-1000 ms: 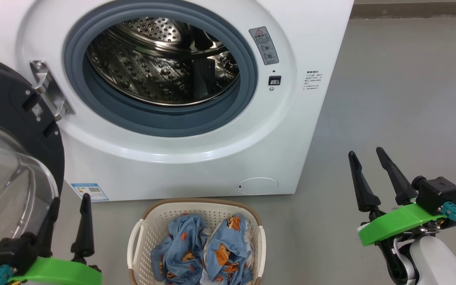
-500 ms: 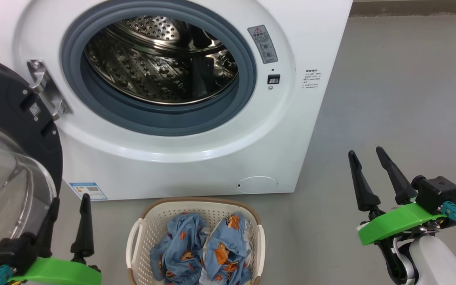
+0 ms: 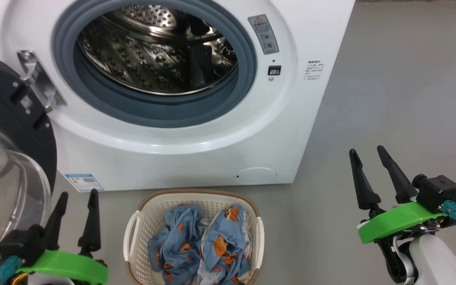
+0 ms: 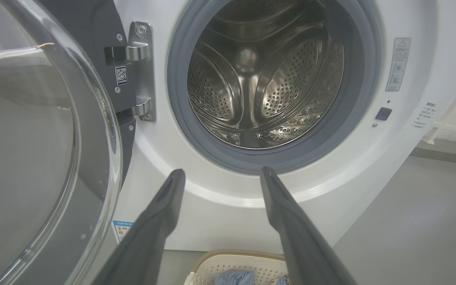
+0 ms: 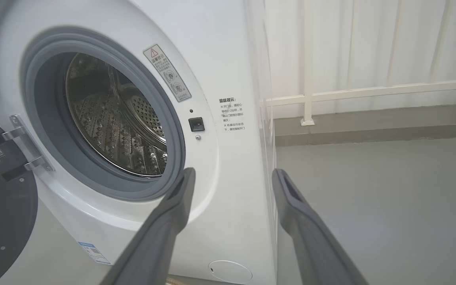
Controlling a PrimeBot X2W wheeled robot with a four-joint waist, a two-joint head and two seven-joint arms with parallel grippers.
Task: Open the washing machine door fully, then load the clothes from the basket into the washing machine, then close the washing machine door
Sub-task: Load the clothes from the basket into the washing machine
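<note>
The white washing machine (image 3: 196,158) stands ahead with its steel drum (image 3: 152,51) exposed and nothing in it. The washing machine door (image 3: 10,118) is swung out to the left, its glass bowl (image 3: 2,186) bulging toward me. On the floor in front sits the basket (image 3: 145,213), holding the clothes (image 3: 200,245), blue with orange prints. My left gripper (image 3: 79,192) is open, left of the basket beside the door glass. My right gripper (image 3: 366,149) is open over bare floor, right of the machine. Looking along the open left gripper (image 4: 222,170), I see the drum; the right gripper (image 5: 234,170) points at the machine's front right corner.
Grey floor (image 3: 390,99) spreads to the right of the machine. A white railing (image 5: 307,95) on a low kerb runs behind it. The door glass (image 4: 34,158) stands close to my left gripper's left side.
The head view has shifted, so the machine sits higher and further left in it. My left gripper has edged a little right, toward the basket. Both grippers stay open.
</note>
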